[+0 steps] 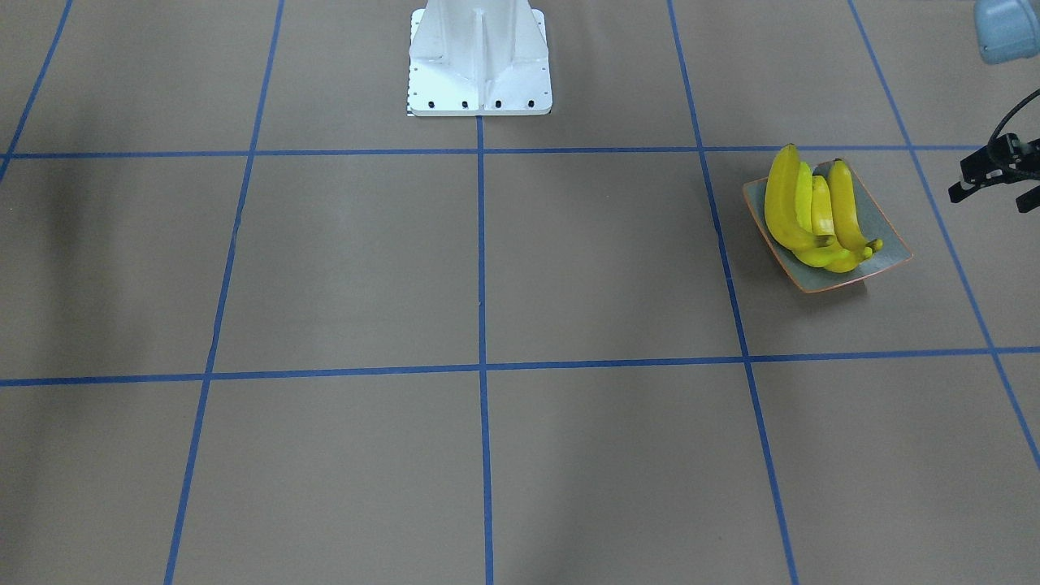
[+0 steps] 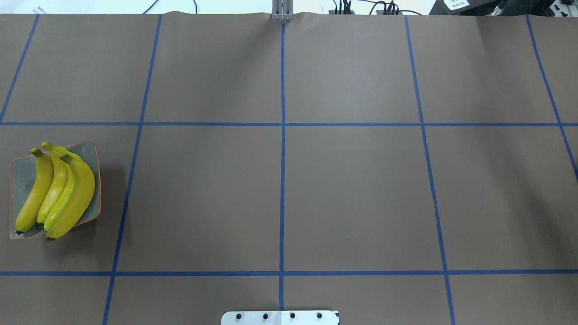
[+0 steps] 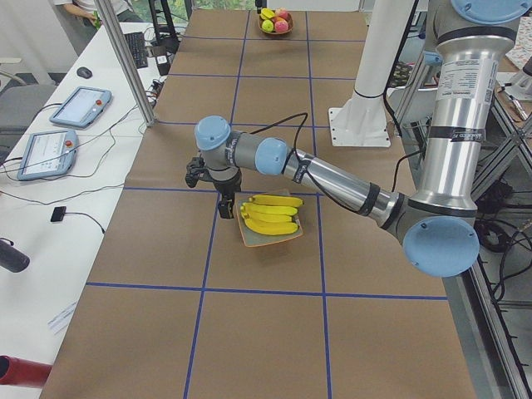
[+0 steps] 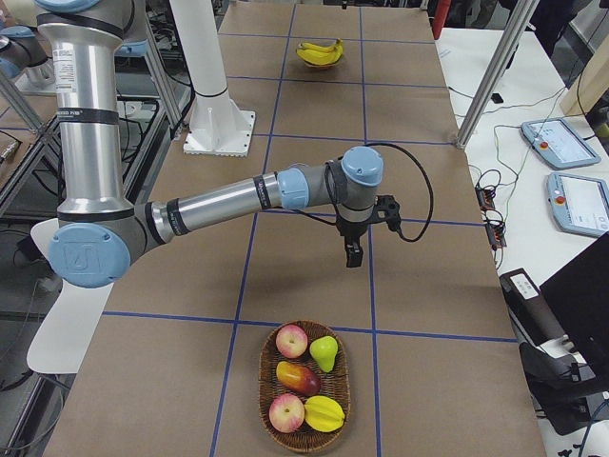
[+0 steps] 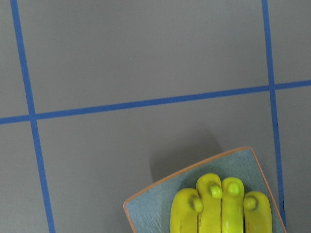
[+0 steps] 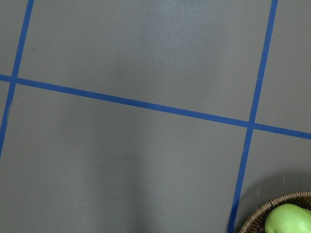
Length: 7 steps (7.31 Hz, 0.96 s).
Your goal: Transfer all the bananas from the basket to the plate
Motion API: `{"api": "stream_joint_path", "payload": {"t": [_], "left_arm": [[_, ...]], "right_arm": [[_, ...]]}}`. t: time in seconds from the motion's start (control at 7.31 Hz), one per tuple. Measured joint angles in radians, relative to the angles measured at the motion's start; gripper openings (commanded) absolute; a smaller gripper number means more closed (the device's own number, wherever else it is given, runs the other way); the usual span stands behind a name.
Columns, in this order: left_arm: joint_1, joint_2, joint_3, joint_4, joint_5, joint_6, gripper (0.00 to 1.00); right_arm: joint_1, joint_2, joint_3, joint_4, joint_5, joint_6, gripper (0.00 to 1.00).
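Note:
Several bright yellow bananas lie side by side on the square grey-green plate at the table's left end. They also show in the front-facing view and the left wrist view. My left gripper hangs above the table just beside the plate; it is open. A black part of it shows at the front-facing view's right edge. My right gripper hangs over bare table short of the wicker basket; I cannot tell its state.
The basket holds apples, a green pear and other fruit; no banana shows in it. Its rim shows in the right wrist view. The white robot pedestal stands mid-table. Tablets and cables lie on the side tables.

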Motion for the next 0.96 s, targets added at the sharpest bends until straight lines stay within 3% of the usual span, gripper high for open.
{"api": "stream_joint_path", "payload": {"t": [0.41, 0.96], "left_arm": [[-0.008, 0.064, -0.035, -0.003, -0.001, 0.003, 1.00], [-0.028, 0.076, -0.071, -0.023, 0.000, 0.004, 1.00]], "right_arm": [[0.020, -0.026, 0.003, 0.006, 0.020, -0.001, 1.00], [0.038, -0.047, 0.040, 0.010, 0.037, -0.003, 1.00]]}}
